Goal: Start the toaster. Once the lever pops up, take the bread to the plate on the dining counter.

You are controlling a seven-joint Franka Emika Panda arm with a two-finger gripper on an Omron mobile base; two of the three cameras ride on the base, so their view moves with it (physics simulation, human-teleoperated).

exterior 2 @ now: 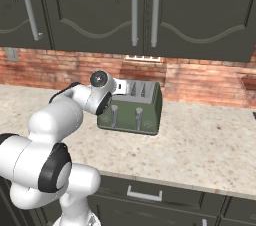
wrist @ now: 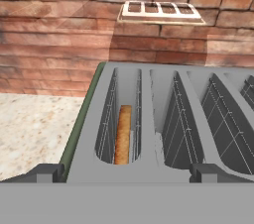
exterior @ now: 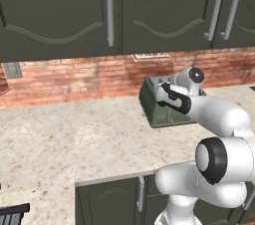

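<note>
The dark olive-green toaster (exterior 2: 150,112) stands on the wall counter against the brick wall, with two pale levers (exterior 2: 114,113) on its near face. In the hand view I look down on its silvery slotted top (wrist: 149,119). The brown bread (wrist: 122,136) sits low in the leftmost slot, edge up. My gripper (wrist: 126,173) hovers just above the toaster's near top edge. It is open, with one fingertip (wrist: 44,172) at each side and nothing between them. In the left base view my wrist covers part of the toaster (exterior: 154,107). The plate and the dining counter are out of view.
The beige speckled wall counter (exterior: 74,134) stretches left and right of the toaster. Dark upper cabinets (exterior 2: 135,10) hang above it. A white wall outlet (wrist: 161,12) is set in the bricks behind the toaster. Dark drawers (exterior 2: 145,195) run below the counter edge.
</note>
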